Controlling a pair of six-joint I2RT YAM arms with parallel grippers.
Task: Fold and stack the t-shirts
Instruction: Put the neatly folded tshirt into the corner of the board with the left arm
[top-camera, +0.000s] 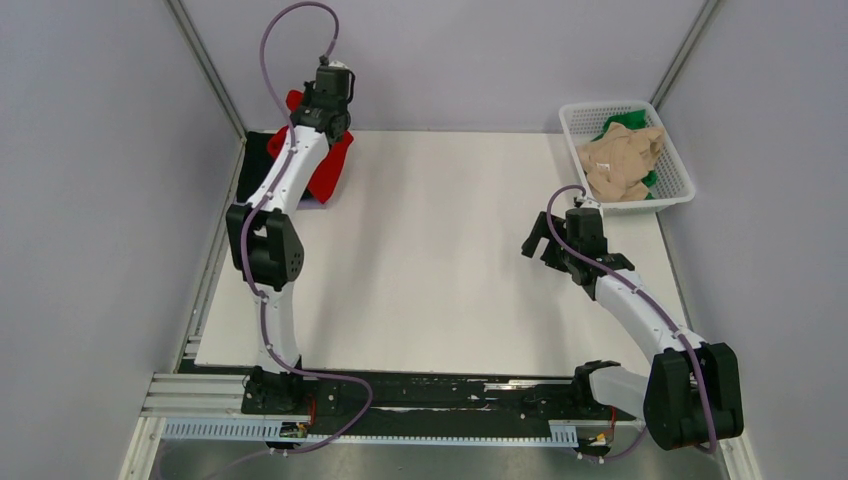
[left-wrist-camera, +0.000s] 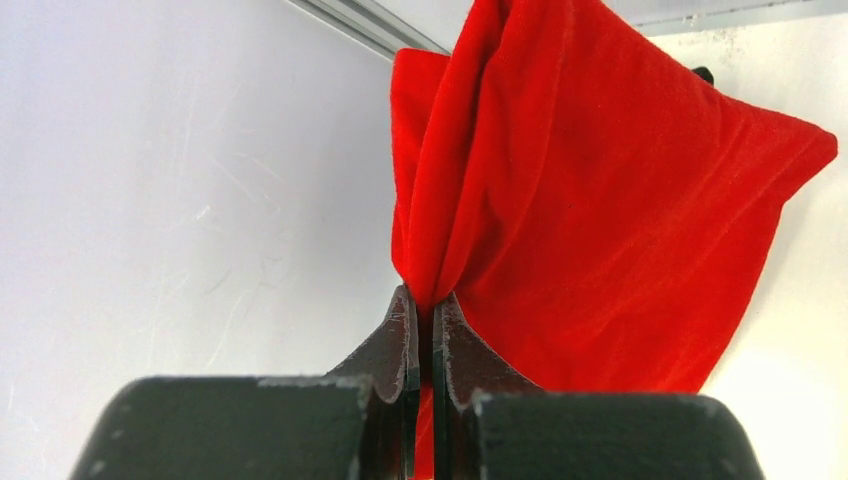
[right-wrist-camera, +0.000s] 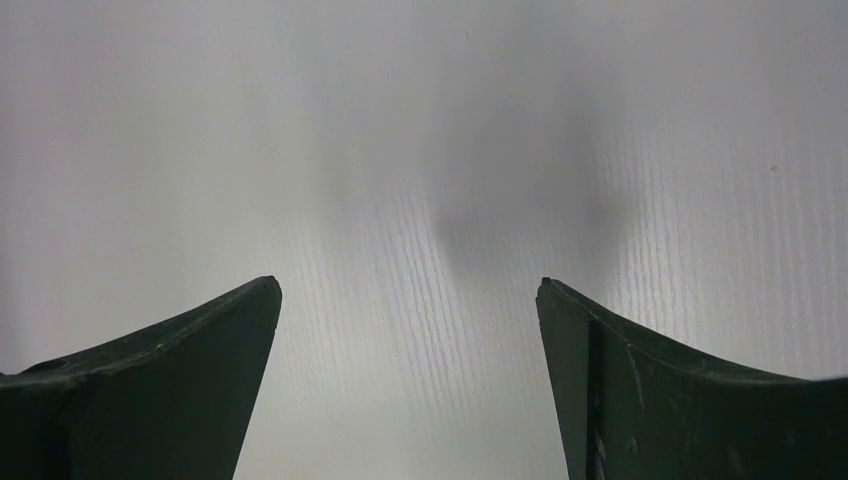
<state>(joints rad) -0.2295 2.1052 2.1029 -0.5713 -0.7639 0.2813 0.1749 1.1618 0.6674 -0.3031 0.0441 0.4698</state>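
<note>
Red shirt (left-wrist-camera: 600, 220) is hanging at the far left corner of the counter (top-camera: 440, 250), pinched tight in the left jaws. The right jaws are hovering wide open, holding nothing.

Top camera looks down from behind over the table (top-camera: 430, 250); wrist cameras sit close, the right facing that tabletop.

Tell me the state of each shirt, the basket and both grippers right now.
red t-shirt, bunched, clamped by the left gripper
black t-shirt, lying at the far left corner of the table, partly hidden
beige t-shirt, crumpled in the basket
green t-shirt, crumpled beneath the beige t-shirt
basket, upright, holding both
left gripper, jaws shut on the red t-shirt
right gripper, jaws open, empty
</note>
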